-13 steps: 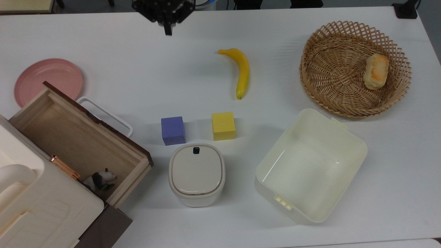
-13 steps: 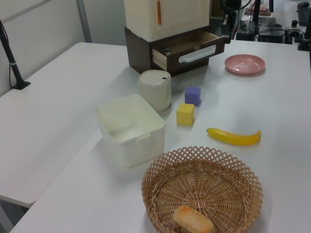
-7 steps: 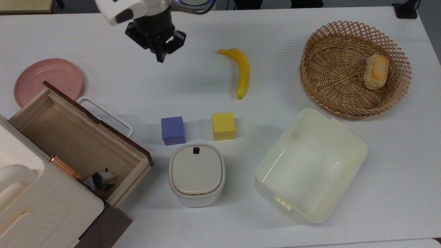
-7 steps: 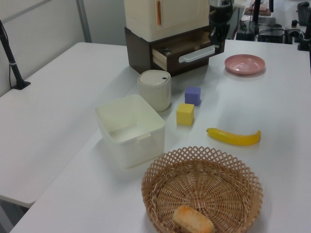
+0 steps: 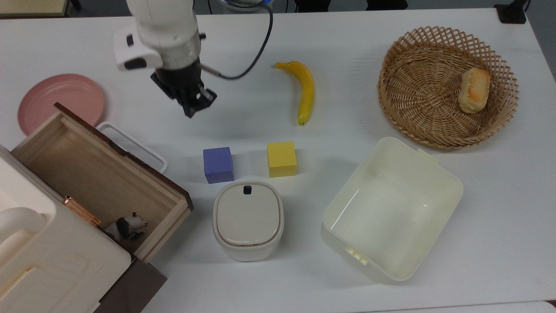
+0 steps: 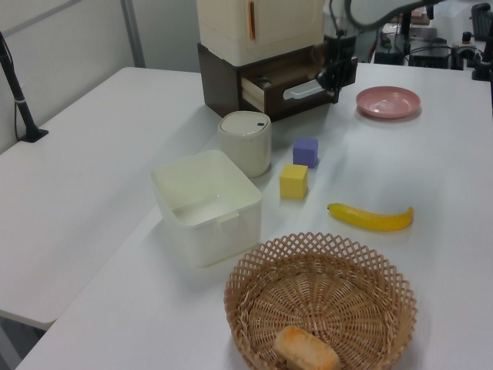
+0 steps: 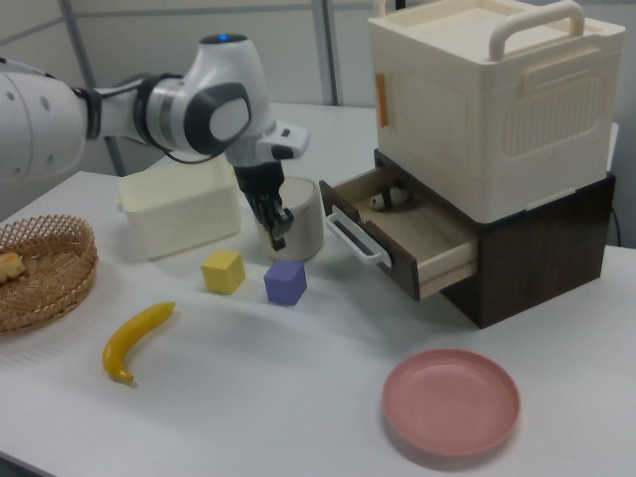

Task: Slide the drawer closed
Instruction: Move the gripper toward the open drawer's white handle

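On white surface (image 5: 356,43): bring pinched-shut end effector (image 5: 192,110) squarely against open drawer (image 5: 102,174) front, push straight inward.

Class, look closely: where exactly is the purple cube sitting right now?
In the top view, the purple cube sits on the table, left of the yellow cube and just above the lidded white container.

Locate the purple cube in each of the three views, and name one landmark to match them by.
Top view: the purple cube sits left of centre, just above the lidded cream canister.
Left view: the cube is right of centre, up and to the right of the canister.
Right view: the cube is left of centre, below the canister.
Shared landmark: the yellow cube beside it.
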